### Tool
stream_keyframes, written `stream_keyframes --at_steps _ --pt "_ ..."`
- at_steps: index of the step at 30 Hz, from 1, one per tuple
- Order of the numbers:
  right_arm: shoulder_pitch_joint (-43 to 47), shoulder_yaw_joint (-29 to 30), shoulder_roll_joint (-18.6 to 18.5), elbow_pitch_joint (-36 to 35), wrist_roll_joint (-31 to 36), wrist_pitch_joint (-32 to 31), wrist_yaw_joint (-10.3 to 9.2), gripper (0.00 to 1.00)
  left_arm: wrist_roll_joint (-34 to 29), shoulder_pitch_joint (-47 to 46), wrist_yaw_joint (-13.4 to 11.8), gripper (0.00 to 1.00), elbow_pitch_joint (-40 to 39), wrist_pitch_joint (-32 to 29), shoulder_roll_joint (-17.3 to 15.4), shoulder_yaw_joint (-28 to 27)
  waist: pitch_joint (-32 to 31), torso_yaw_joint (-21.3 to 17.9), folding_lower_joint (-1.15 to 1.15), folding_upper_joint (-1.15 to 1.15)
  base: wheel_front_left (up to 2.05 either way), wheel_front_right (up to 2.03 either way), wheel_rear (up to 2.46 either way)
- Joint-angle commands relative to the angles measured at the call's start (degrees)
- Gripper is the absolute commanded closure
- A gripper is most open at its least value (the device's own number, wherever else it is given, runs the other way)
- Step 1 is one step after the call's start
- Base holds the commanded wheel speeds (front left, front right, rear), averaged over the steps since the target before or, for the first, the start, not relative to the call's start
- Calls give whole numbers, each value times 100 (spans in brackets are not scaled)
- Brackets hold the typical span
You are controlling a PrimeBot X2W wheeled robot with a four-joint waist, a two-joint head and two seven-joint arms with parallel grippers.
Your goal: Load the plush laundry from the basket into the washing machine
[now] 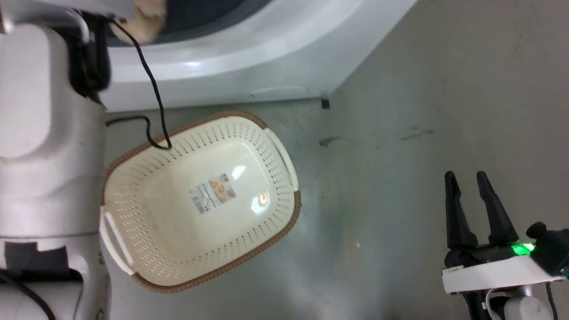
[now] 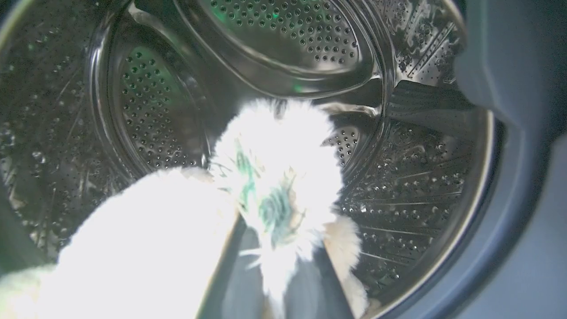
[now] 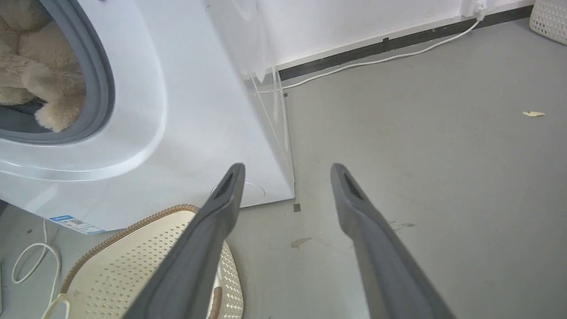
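Plush laundry (image 2: 274,146) is inside washing machine (image 2: 398,186) (left pincer (image 2: 281,261) gripping).

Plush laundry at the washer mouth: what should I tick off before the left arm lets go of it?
1. Left fingers shut on the plush laundry: ok.
2. Plush laundry inside the washing machine: ok, held over the steel drum.
3. Limbs clear of the grey ring: not ok, one paw sits at its lower lip.
4. Basket empty: ok.
5. Right fingers open, away from the machine: ok.
6. Black cable clear of the basket rim: cannot tell.
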State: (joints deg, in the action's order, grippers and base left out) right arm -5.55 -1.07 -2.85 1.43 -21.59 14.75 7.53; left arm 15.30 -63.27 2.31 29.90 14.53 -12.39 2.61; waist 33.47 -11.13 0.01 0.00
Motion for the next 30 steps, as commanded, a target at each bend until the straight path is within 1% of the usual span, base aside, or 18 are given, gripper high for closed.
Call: stream_keyframes --at_steps 1,12,20,25,26,27,28,30 --pt "-99 5 -3 -52 -38 25 -4 0 -65 -181 35 100 -90 47 -39 -45 234 -166 -1 0 0 0 0" --pt "-126 -60 -3 -220 -95 25 -4 0 -295 -849 114 100 -230 47 -165 -222 687 -373 -1 0 0 0 0" --pt "-100 -109 -3 -318 -126 25 -4 0 -506 -1308 149 100 -67 47 -424 -210 924 -540 -1 0 0 0 0" --pt "-71 -132 -3 -376 -136 25 -4 0 -560 -1560 126 100 156 43 -573 -216 1029 -649 -1 0 0 0 0" --pt "-46 -148 -3 -390 -152 25 -4 0 -585 -1695 112 100 268 29 -662 -219 1080 -725 -1 0 0 0 0" --pt "-46 -148 -3 -390 -152 25 -4 0 -585 -1695 112 100 268 29 -662 -219 1080 -725 -1 0 0 0 0" --pt "-19 -159 -3 -404 -178 25 -4 0 -611 -1829 105 100 353 17 -733 -208 1135 -783 -1 0 0 0 0" --pt "-5 -176 -3 -414 -189 25 -4 0 -625 -1891 103 100 385 14 -765 -199 1162 -811 -1 0 0 0 0"
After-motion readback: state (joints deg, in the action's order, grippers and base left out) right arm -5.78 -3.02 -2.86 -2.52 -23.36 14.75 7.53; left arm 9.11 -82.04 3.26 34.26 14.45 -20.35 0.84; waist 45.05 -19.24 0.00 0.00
